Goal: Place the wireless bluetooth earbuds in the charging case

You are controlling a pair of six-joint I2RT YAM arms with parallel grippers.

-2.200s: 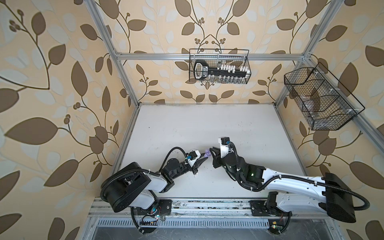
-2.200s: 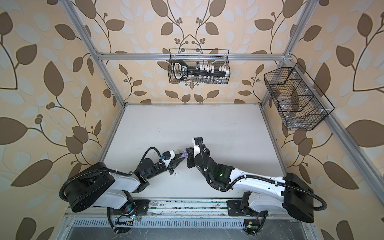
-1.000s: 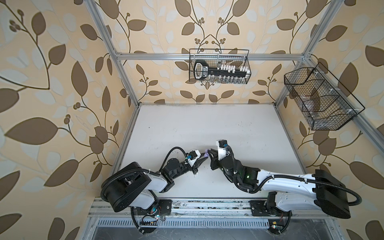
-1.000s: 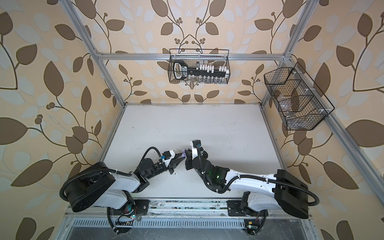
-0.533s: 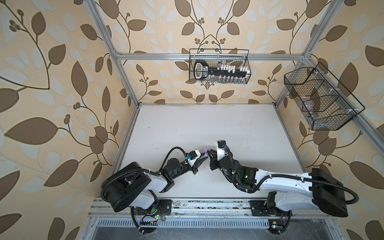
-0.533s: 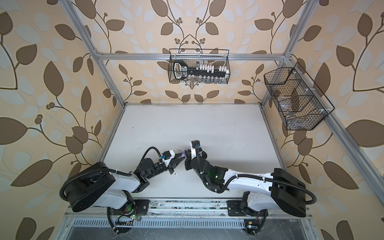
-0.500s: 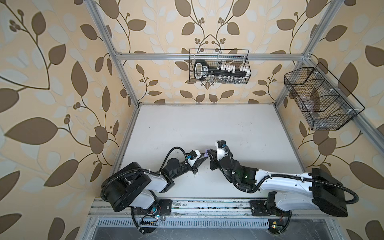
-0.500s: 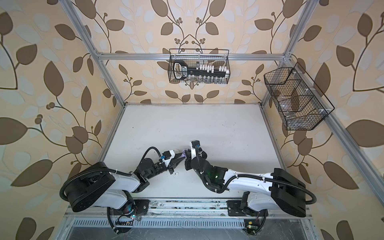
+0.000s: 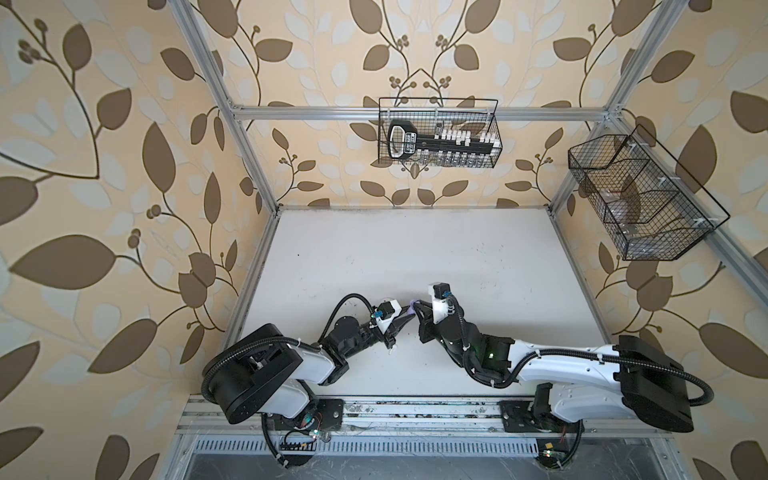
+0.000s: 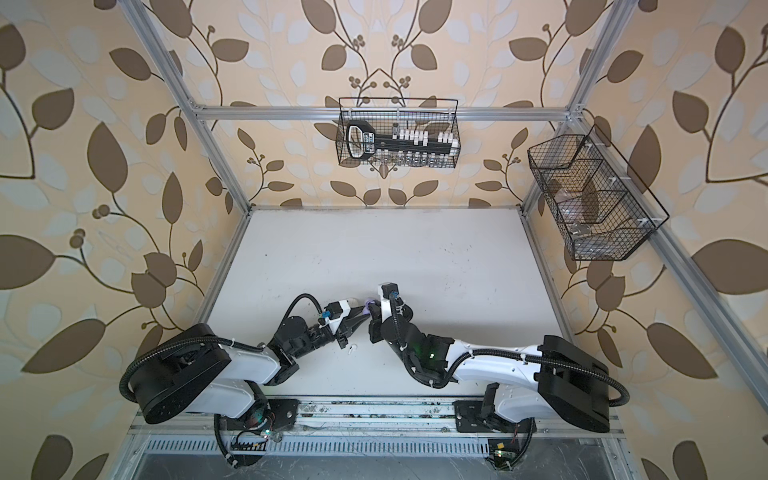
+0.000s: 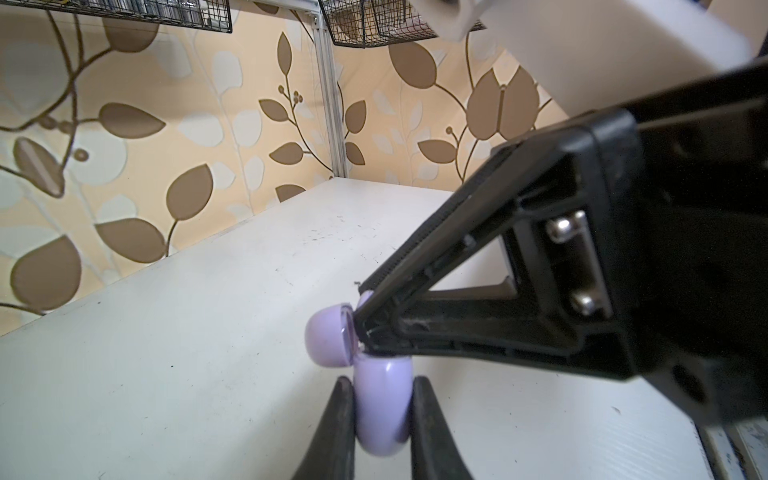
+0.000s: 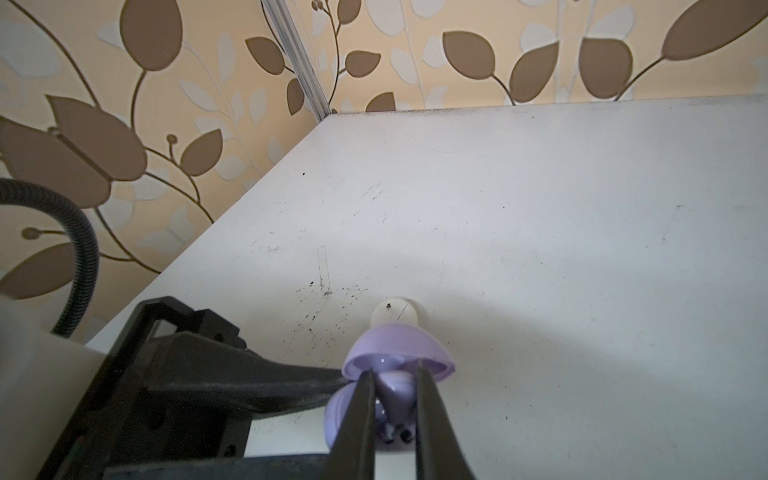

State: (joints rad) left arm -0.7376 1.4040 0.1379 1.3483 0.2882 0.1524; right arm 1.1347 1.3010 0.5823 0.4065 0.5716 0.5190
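Observation:
My left gripper (image 11: 382, 380) is shut on the lower half of the lavender charging case (image 11: 382, 411), held just above the table with its lid (image 11: 328, 338) swung open. In the right wrist view my right gripper (image 12: 392, 374) is shut on a lavender earbud (image 12: 397, 395), stem down, over the open case (image 12: 338, 415) below the lid (image 12: 399, 345). In both top views the two grippers meet tip to tip at the case (image 9: 411, 309) (image 10: 366, 309). A white earbud (image 9: 390, 351) (image 10: 352, 348) lies on the table beside the left gripper.
A white round thing (image 12: 392, 313) sits on the table just beyond the open lid, partly hidden by it. Wire baskets hang on the back wall (image 9: 438, 133) and the right wall (image 9: 640, 199). The white table (image 9: 415, 249) stretches away behind the grippers.
The right arm has slid left and folded closer, bringing its gripper up against the left gripper's tips at the case. The left arm has stayed still.

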